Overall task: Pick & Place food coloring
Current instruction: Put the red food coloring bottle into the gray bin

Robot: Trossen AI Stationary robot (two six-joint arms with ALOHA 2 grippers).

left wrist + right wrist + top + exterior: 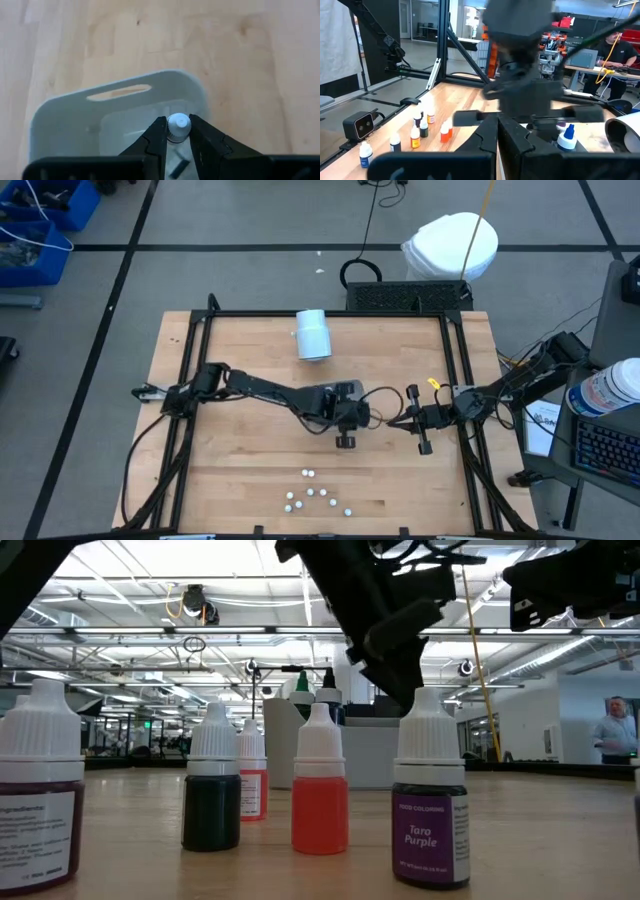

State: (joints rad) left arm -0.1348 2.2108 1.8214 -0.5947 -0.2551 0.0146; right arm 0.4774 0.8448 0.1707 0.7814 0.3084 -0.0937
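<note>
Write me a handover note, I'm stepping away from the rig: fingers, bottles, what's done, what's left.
Left gripper: fingers shut on one small white-capped bottle, held over the grey bin at mid-table.
Right gripper: shut, empty, waiting right of centre.
Bottles: a cluster stands at the near edge of the table; at least one blue-capped bottle stands near the left arm.
White cylinder lies at the far side.
Done: one bottle lifted and brought to the bin.
Left: release it, then fetch the others.
</note>
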